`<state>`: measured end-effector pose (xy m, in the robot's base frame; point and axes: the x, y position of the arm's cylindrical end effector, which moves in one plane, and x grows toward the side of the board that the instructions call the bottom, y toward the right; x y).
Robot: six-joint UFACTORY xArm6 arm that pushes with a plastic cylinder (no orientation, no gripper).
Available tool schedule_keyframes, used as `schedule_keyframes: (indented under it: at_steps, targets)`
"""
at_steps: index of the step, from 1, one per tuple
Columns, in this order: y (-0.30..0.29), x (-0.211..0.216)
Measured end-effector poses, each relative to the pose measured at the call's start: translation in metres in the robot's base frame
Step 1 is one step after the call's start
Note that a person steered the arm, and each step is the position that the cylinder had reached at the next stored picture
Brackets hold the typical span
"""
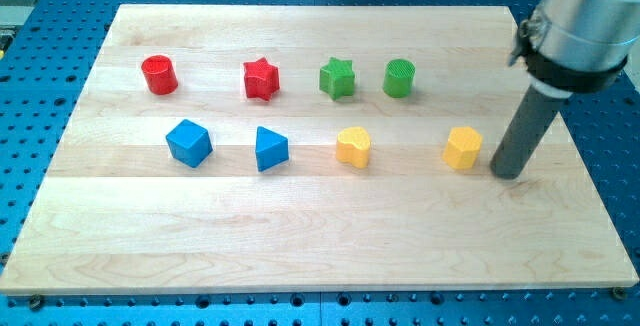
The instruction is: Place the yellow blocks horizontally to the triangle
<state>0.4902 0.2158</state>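
A blue triangle block (270,149) lies left of the board's middle. A yellow heart-shaped block (353,147) lies to its right in the same row. A yellow hexagon block (462,148) lies further right in that row. My tip (508,173) rests on the board just right of the yellow hexagon, a small gap apart from it.
A blue cube (188,143) lies left of the triangle. In the upper row stand a red cylinder (158,74), a red star (261,78), a green star (337,77) and a green cylinder (398,77). The wooden board (320,246) ends close to my tip's right.
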Motion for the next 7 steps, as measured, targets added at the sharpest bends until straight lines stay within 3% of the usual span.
schedule_keyframes:
  at_steps: [1, 2, 3, 4, 5, 7]
  targets:
    - [-0.056, 0.002]
    - [-0.073, 0.002]
    - [-0.024, -0.004]
    - [-0.021, -0.046]
    - [-0.072, -0.057]
    - [-0.063, -0.037]
